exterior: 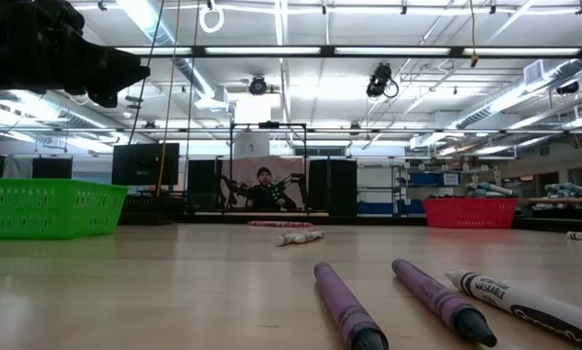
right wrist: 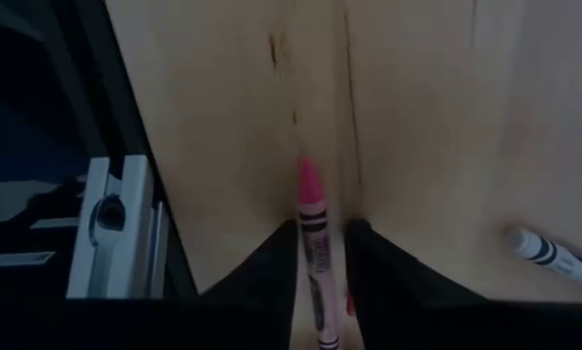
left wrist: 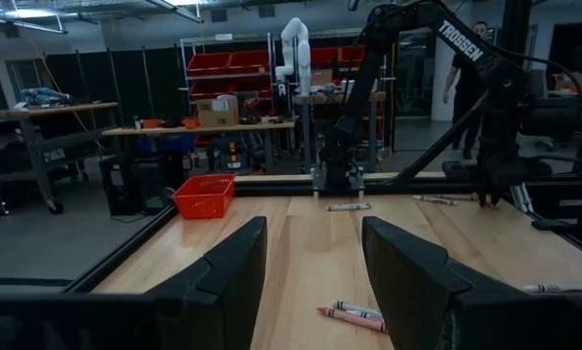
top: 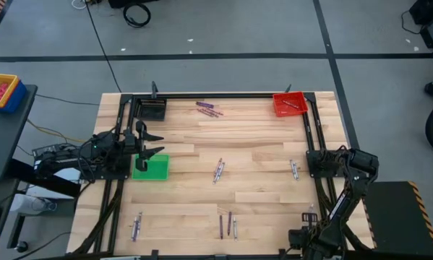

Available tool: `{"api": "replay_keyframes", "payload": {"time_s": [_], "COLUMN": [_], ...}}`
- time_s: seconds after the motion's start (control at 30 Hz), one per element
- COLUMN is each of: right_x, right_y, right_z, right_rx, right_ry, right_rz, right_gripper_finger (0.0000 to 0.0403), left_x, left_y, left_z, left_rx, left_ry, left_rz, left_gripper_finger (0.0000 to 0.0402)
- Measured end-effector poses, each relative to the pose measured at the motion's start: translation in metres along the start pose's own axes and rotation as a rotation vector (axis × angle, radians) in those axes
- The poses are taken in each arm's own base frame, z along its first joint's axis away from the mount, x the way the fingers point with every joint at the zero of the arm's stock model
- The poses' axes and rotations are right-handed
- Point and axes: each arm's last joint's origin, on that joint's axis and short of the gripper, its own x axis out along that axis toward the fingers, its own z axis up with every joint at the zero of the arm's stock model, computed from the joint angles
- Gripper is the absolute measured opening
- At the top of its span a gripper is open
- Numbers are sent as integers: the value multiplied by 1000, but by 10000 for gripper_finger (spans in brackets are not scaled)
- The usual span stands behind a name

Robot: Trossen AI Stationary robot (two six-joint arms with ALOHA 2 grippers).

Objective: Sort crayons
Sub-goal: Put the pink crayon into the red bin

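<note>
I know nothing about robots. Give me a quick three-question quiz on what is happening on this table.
1. True or false: the left pincer holds a crayon.
2. Which bin is nearest the left pincer? A the red one, B the green bin, C the black one.
3. Fill in: the crayon right at the right pincer is ____.
Key: 1 false, it is open and empty; 2 B; 3 pink.
</note>
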Motion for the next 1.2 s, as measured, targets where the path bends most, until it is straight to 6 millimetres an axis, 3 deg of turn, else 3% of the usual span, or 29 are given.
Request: {"api": "replay_keyframes", "payload": {"time_s": [0.27, 0.57, 0.8, 0.97, 1.2], "right_x": [0, -7, -18, -36, -79], "right_y": [0, 0, -3, -6, -26], "right_z": [5, 19, 41, 63, 88], "right_rx": [4, -36, -39, -59, -55], "right_ry": [-10, -2, -91, -166, -183], "right_rz": [11, 23, -1, -38, -235], "right_gripper_finger": [42, 39, 39, 39, 39], "left_x": [0, 0, 0, 0, 0], "left_y": [0, 0, 0, 0, 0], "left_z": [0, 0, 0, 0, 0], "left_rx": [0, 0, 0, 0, 0], "left_ry": [0, 0, 0, 0, 0], "left_rz": [0, 0, 0, 0, 0], "left_gripper_finger": [183, 183, 183, 183, 183]}}
